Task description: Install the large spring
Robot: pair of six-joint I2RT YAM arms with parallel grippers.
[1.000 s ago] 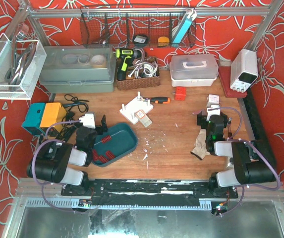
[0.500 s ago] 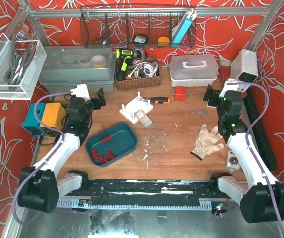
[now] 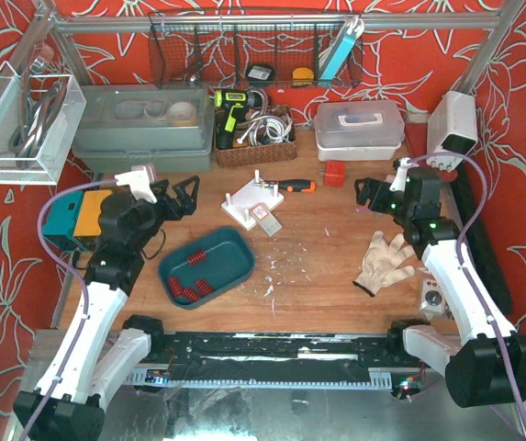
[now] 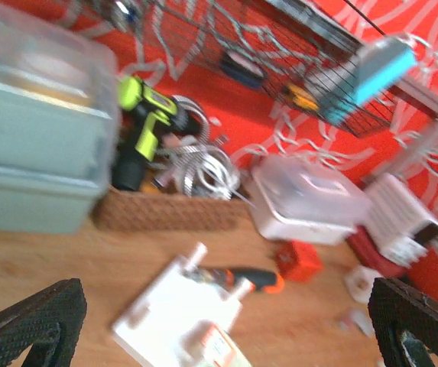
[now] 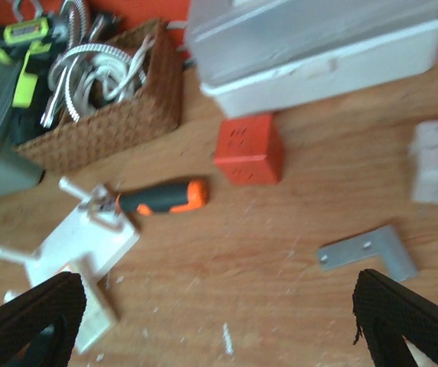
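Both arms were raised above the table and neither had anything in hand. The left gripper [image 3: 178,195] hung beyond the far-left corner of the teal plastic tray [image 3: 240,261], and its wrist view showed the two fingers spread to the edges of the frame with nothing between them. The right gripper [image 3: 365,193] was just as wide open and empty, over bare wood well to the right.

The large red coil spring [image 3: 192,260], as I judged it from being the longest of the red coils, lay flat in the tray's left half. Its long axis ran diagonally, with the near end toward the left arm's base and the far end toward the white block with upright pegs [image 3: 253,204]. The shorter red springs [image 3: 189,292] lay clear of it at the near end of the tray. From the overhead camera I could see that they did not touch it.

I took the step in hand to be the reach for that spring, which was work for the left arm as the nearer one. To do it well I would turn the wrist so the fingers closed across the coil, not along it. I would come down at mid-length, clear of the short springs and the tray wall, and squeeze only enough to lift. After that the spring would have to be tipped upright to meet a peg.
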